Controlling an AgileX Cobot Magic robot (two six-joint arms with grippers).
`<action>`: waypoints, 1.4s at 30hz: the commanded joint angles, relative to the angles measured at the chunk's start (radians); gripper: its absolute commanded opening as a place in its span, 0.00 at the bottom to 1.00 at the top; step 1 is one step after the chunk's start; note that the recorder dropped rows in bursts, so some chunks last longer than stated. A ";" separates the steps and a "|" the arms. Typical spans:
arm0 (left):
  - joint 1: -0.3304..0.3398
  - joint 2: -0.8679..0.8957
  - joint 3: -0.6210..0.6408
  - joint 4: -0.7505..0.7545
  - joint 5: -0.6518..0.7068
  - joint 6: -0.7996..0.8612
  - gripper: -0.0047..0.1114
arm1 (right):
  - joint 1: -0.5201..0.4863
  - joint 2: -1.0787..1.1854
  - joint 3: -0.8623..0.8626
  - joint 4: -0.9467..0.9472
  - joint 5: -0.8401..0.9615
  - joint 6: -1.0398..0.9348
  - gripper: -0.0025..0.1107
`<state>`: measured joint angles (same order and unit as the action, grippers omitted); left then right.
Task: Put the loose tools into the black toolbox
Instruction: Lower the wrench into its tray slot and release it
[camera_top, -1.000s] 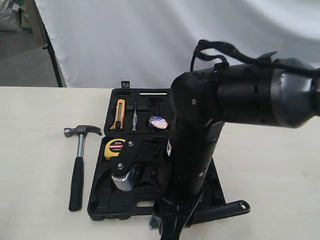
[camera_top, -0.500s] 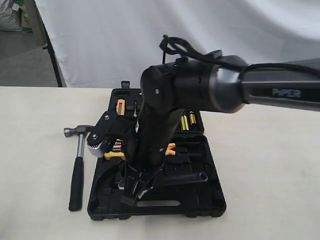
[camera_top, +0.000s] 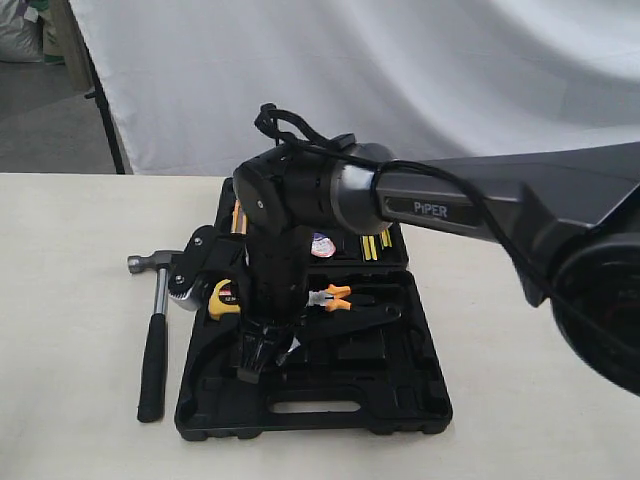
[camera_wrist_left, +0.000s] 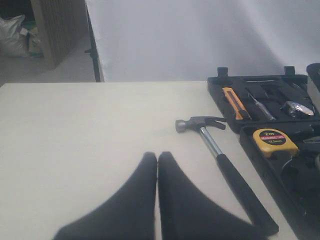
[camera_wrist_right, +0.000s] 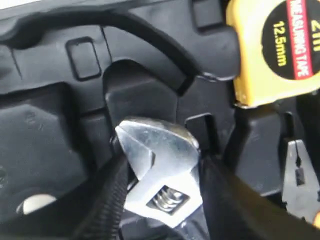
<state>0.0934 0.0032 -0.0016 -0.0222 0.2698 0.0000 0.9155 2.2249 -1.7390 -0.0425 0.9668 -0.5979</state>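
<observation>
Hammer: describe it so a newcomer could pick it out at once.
Start at the open black toolbox in the middle of the pale table. Just beyond its left edge in the exterior view lies the claw hammer. It is the only tool flat on bare tabletop, steel-headed with a long black handle.

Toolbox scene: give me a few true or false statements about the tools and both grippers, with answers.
1. The hammer lies outside the toolbox. True.
2. The right gripper is empty. False: it is shut on the wrench.
3. The left gripper holds the hammer. False: it is shut on nothing.
4. The tape measure sits in the toolbox. True.
</observation>
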 joint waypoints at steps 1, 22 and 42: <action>0.002 -0.003 0.002 -0.008 -0.001 0.000 0.05 | -0.019 0.039 -0.058 -0.012 -0.005 0.004 0.02; 0.002 -0.003 0.002 -0.008 -0.001 0.000 0.05 | -0.075 0.042 -0.062 0.121 -0.062 0.157 0.02; 0.002 -0.003 0.002 -0.008 -0.001 0.000 0.05 | -0.075 0.051 -0.062 0.127 -0.025 0.261 0.02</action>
<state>0.0934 0.0032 -0.0016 -0.0222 0.2698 0.0000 0.8454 2.2766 -1.7987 0.0735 0.9373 -0.3390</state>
